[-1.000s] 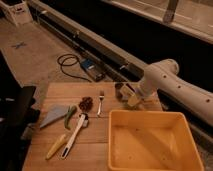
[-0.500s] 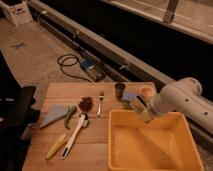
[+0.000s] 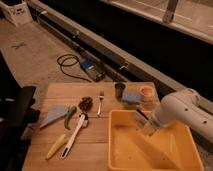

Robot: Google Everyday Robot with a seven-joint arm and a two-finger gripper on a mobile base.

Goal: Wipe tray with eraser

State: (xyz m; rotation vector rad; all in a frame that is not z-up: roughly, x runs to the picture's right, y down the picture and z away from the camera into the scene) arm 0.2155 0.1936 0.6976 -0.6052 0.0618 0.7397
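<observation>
The yellow tray (image 3: 172,160) fills the front right of the wooden table. My white arm reaches in from the right, and its gripper (image 3: 144,125) hangs low over the tray's back left part, just inside the rear wall. The gripper is shut on the eraser (image 3: 140,120), a small pale block with dark stripes that shows at its tip. I cannot tell whether the eraser touches the tray floor.
Behind the tray stand a dark cup (image 3: 119,90), a blue block (image 3: 131,97) and an orange bowl (image 3: 147,92). To the left lie a fork (image 3: 100,103), a brown lump (image 3: 86,104), a green pepper (image 3: 69,116), a white-handled brush (image 3: 75,135) and a grey cloth (image 3: 53,115).
The arm has swung from the back of the table, near the cup, forward and down into the tray, carrying the eraser with it.
</observation>
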